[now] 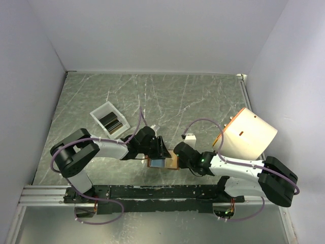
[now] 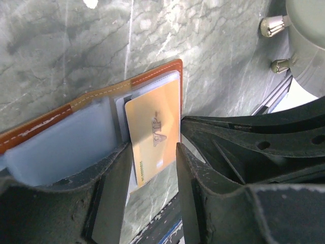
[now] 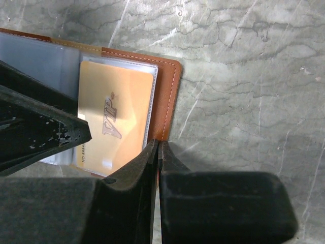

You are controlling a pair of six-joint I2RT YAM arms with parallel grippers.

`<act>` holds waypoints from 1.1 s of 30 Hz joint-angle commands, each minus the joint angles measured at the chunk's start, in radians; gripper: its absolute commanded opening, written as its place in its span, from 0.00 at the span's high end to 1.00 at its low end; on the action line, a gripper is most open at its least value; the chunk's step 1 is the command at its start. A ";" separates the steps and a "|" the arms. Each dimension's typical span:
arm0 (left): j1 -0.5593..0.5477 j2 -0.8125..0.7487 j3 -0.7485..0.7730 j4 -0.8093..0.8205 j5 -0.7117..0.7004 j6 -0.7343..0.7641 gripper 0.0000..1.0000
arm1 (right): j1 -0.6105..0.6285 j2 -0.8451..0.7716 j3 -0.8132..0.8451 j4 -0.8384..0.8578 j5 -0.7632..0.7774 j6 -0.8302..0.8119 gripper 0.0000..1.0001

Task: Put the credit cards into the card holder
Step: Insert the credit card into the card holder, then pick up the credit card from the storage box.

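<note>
One card in, the rest not yet touched.

Holder (image 2: 61,145) lies open and flat on the worktop (image 1: 193,96), just past the tips of both sets of fingers. Left fingers (image 2: 114,193) stand part-spread at the near end of the gold card (image 2: 152,132). Its far end is tucked into a clear sleeve beyond the tips, its near end is in it too (fully seated, by my reckoning). Right fingers (image 3: 137,178) are closed on the holder's brown edge, at the corner beside the card, seemingly to steady it. Left to do: let go of the holder, then fetch the dark cards (image 1: 112,122) in the white tray (image 1: 99,113), well apart beyond the left fingers.
</note>
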 commanded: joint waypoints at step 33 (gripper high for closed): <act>0.198 -0.188 0.107 -0.271 -0.036 0.184 0.47 | 0.006 -0.079 0.147 -0.012 -0.057 0.009 0.79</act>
